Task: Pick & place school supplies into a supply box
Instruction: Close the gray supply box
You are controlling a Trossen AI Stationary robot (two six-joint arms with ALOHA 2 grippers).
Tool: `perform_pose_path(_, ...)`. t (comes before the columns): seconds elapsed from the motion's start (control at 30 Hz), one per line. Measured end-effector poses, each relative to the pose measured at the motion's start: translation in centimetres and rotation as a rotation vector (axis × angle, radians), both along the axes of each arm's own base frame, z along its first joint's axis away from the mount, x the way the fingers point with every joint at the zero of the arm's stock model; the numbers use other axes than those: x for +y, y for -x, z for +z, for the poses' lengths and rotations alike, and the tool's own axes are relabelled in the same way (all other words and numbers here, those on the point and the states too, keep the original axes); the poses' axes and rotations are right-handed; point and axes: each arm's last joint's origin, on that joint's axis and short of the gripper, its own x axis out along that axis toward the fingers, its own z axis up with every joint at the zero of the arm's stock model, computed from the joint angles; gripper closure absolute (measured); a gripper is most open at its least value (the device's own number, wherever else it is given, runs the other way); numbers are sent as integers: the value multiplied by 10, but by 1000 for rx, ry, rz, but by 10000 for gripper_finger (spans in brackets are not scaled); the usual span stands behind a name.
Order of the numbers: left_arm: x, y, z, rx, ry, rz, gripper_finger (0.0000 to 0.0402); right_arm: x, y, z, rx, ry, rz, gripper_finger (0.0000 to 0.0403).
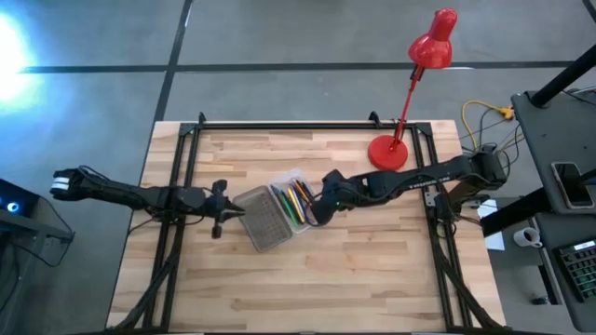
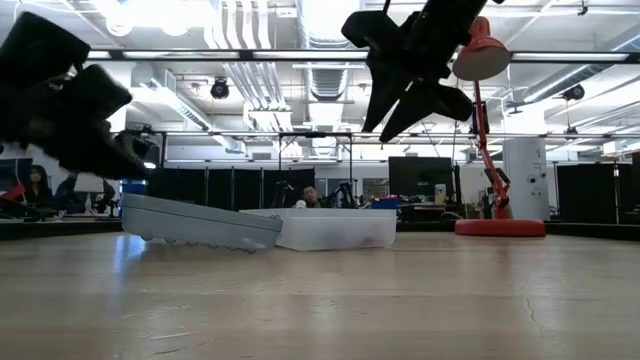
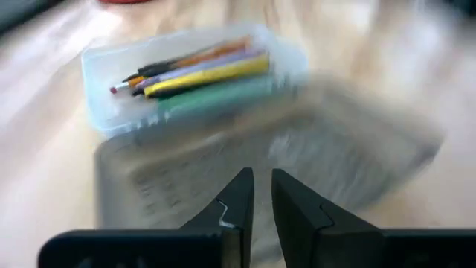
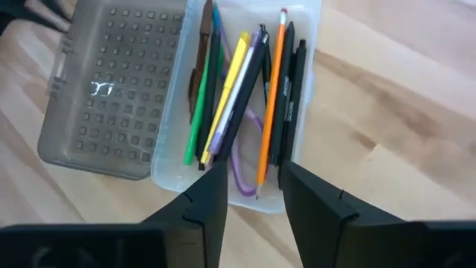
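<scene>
My right gripper (image 4: 249, 190) hangs just above the clear box (image 4: 301, 89), fingers apart and holding nothing. I think it has no more to carry, because the pens (image 4: 230, 89) and the purple scissors all lie inside the tray. My left gripper (image 3: 255, 201), fingers nearly together and empty, points at the grey lid (image 1: 263, 223), which lies open flat beside the tray. The red lamp (image 1: 410, 102) stands well apart, blocking nothing

Light wood table (image 1: 372, 270) with just two things sitting on it: the supply box (image 1: 277, 213) lying open near the middle (grey ribbed half flat on the wood, pens in the clear half), and a red desk lamp (image 1: 389, 151) well behind it toward the right arm's side.
</scene>
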Motion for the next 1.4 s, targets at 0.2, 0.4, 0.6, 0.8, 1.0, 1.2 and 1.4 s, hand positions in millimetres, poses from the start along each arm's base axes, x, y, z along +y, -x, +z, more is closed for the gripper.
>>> perform_pose_path(0.2,1,-7,25,-287,419,178,368,9,2,-4,-2,-40,-42,289)
perform_pose_path(0.4,5,-5,64,-714,627,230,368,9,10,-23,33,-133,-162,292)
perform_pose_path(0.6,6,-6,63,-697,618,262,368,0,20,-35,65,-163,-232,325)
perform_pose_path(0.8,0,-7,57,-617,734,234,391,-18,19,-28,55,-114,-191,389)
perform_pose_path(1.0,0,-8,52,-584,909,288,394,-48,18,-26,71,-95,-125,394)
perform_pose_path(1.2,7,-8,52,-634,867,395,393,-68,20,-26,82,-62,-91,394)
perform_pose_path(1.4,10,-9,58,-661,845,436,394,-76,21,-26,99,-23,-48,394)
